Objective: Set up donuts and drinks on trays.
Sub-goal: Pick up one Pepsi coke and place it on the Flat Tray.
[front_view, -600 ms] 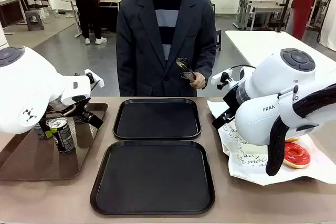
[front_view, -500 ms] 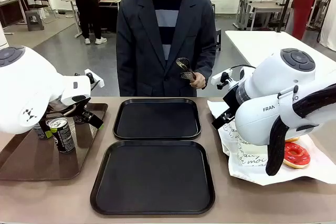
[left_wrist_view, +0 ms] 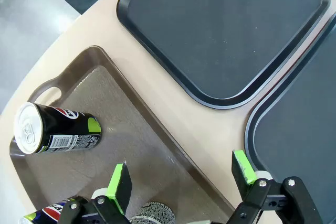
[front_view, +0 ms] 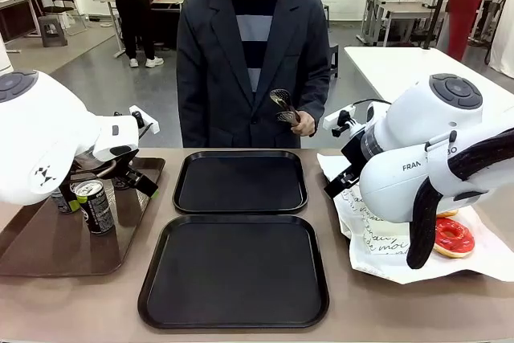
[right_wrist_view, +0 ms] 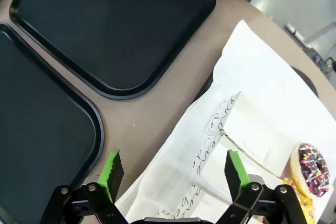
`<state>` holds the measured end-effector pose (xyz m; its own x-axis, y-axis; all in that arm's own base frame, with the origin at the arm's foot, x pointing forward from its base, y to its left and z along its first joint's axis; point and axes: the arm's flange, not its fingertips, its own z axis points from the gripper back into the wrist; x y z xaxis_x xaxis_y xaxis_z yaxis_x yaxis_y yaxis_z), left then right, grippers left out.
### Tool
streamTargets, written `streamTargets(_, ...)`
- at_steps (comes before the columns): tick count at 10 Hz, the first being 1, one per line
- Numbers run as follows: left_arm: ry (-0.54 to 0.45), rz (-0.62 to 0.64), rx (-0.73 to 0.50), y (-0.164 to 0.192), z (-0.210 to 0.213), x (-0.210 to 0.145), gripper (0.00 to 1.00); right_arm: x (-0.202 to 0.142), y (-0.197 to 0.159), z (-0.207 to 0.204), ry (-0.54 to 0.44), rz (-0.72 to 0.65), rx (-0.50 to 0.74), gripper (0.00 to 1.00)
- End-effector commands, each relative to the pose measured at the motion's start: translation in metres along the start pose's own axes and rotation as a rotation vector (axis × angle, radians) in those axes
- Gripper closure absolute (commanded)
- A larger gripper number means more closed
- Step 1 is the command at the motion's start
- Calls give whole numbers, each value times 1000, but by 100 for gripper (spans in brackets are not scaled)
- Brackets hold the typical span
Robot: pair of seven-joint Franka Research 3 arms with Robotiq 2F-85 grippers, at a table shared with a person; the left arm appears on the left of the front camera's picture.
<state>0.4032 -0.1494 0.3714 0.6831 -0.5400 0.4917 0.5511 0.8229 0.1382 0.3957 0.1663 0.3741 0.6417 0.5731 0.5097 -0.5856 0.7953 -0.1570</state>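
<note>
No shift since earlier: left gripper and right gripper wide, empty; black trays bare; cans in brown tray.

In the front view the left arm covers the end of the brown tray at the surface's left edge, and most of the rear can. The right arm hides much of the white paper near the right edge. The red-iced donut shows nearly whole, and a second donut is a sliver, its icing unclear.

In the left wrist view the picture's bottom edge cuts the corner can and a can top between the left jaws. The near tray runs off to the right.

In the right wrist view the chocolate donut is near the right edge, the yellow donut sits partly behind the right jaws, and the paper's script is too small to read.
</note>
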Motion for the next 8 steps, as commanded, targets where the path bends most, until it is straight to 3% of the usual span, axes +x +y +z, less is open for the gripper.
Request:
streamTargets(1, 0, 0, 0, 0, 0, 0, 0, 0, 0, 0, 0, 0, 0, 0)
streamTargets(7, 0, 0, 0, 0, 0, 0, 0, 0, 0, 0, 0, 0, 0, 0)
streamTargets(8, 0, 0, 0, 0, 0, 0, 0, -20, 14, 21, 55, 87, -56, 0)
